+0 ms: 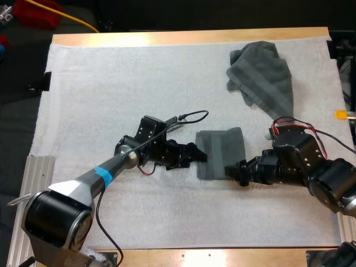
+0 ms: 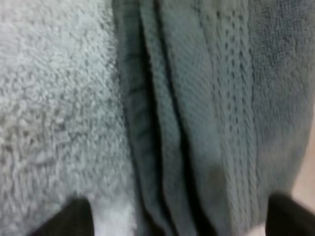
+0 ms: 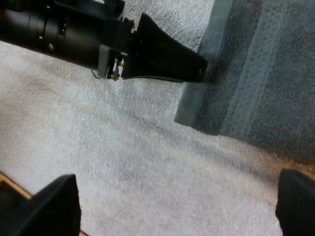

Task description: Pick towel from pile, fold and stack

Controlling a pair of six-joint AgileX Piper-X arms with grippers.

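**A:** where's the towel?
**B:** folded towel lies flat, just off the centre of the mat toward 4 o'clock. Crumpled towel is at the mat's 1 o'clock corner, well apart from it

**A:** jaws?
**B:** left jaws are spread at the folded towel's 9 o'clock edge. In the left wrist view the layered edge runs between the two fingertips, with no squeeze on it. Right jaws are spread wide too, over bare mat at the towel's 5 o'clock corner, holding nothing

**A:** axis?
**B:** long axis is roughly 12–6, tipped a touch toward 1, and the ribbed bands run the same way. Cloth lies at 3 o'clock from the left jaws, about 11 from the right

**A:** which arm's nearer?
**B:** for the folded one, left, since it straddles the edge. For the crumpled one, right, so my guess is that arm fetches it

**A:** any labels or text?
**B:** none readable on towels or mat
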